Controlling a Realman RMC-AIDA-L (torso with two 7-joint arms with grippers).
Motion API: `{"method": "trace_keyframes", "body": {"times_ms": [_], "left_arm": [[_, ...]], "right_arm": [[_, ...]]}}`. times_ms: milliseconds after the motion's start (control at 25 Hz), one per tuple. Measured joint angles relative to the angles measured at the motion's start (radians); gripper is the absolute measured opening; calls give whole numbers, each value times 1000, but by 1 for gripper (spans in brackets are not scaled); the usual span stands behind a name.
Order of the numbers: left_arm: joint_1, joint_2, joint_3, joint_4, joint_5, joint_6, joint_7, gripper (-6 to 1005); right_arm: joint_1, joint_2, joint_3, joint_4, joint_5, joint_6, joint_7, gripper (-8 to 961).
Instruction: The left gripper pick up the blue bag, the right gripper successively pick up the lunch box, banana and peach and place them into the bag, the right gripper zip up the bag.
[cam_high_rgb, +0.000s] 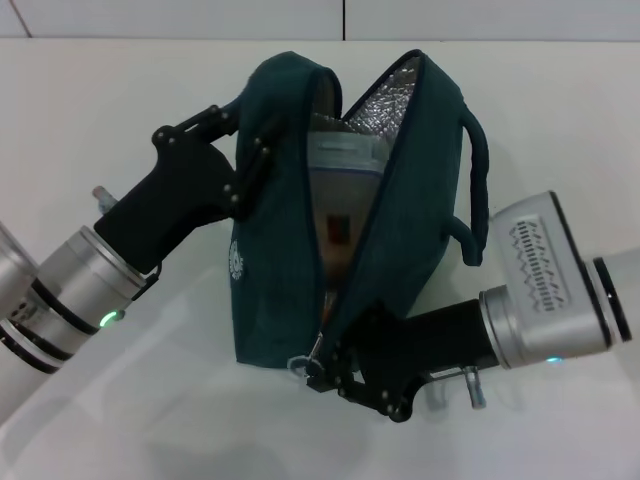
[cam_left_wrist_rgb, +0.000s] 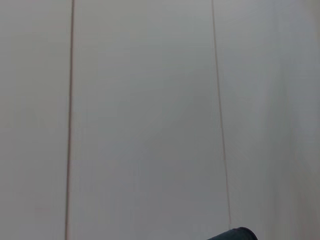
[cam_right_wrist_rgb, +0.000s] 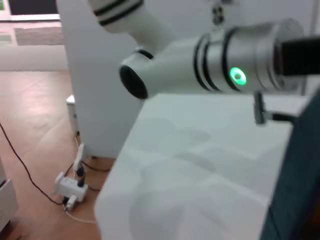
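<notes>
The blue bag (cam_high_rgb: 275, 260) stands open on the white table, its silver lining (cam_high_rgb: 385, 100) showing. My left gripper (cam_high_rgb: 250, 165) is shut on the bag's left side near the top and holds it up. The lunch box (cam_high_rgb: 345, 160) sits inside the bag, its lid visible through the opening. My right gripper (cam_high_rgb: 325, 372) is at the bag's lower front end, shut on the zipper by the metal ring pull (cam_high_rgb: 298, 364). The banana and peach are hidden. A sliver of the bag shows in the left wrist view (cam_left_wrist_rgb: 235, 234) and the right wrist view (cam_right_wrist_rgb: 300, 180).
The white table (cam_high_rgb: 120, 420) spreads all round the bag. The right wrist view shows the left arm's wrist with its green light (cam_right_wrist_rgb: 237, 76), the table's edge (cam_right_wrist_rgb: 115, 180), and a power strip with cables (cam_right_wrist_rgb: 67, 187) on the wooden floor.
</notes>
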Motion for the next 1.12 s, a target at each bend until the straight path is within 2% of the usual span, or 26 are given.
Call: {"method": "trace_keyframes", "body": {"times_ms": [240,400,560,720,880,1120], "left_arm": [[8,3,0,2,-24,-3,9,287],[14,5,0,-1,-25,-15,63,289],[20,5,0,0,-25,-15,66,299],[22,6,0,0,-34,-14,64,308],[25,5,0,-4,-62,7,53,420],[40,7,0,-1,-64,120,-5,623]], "right_arm": [[-59,-7,85,-55,-4,-104,-119,37],[-107,-3,142,-79,-2,-130,-197,38],[-151,0,144,-118,25,-121,-289,34],[-165,0,138,-122,87,-127,-359,33],[-170,0,120,-121,100,-124,-406,32],[-162,0,107,-110,101,-104,-411,31]]}}
